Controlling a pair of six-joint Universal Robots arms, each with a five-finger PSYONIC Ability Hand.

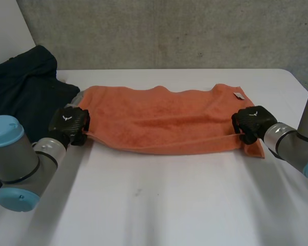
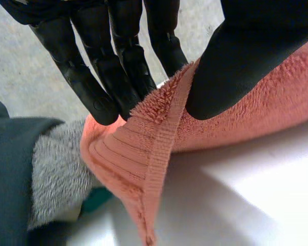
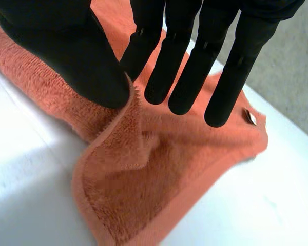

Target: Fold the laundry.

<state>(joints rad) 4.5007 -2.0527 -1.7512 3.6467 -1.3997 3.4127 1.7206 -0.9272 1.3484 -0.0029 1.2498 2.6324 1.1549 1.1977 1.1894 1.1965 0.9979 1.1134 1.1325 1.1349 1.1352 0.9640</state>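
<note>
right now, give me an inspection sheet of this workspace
surface: white table
job's things: orange towel laid out lengthwise between the hands
clutter: dark garment heaped over a grey cloth beside the towel's left end
hands: left hand pinches the towel's left edge between thumb and fingers; right hand pinches its right edge likewise
cables: nothing seen
surroundings: concrete wall behind the table

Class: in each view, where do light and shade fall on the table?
Head view: thin shade on the white table along the near edge of the orange towel. Left wrist view: table dim under the lifted towel edge, brighter beyond. Right wrist view: bright patch on table beside the towel.
</note>
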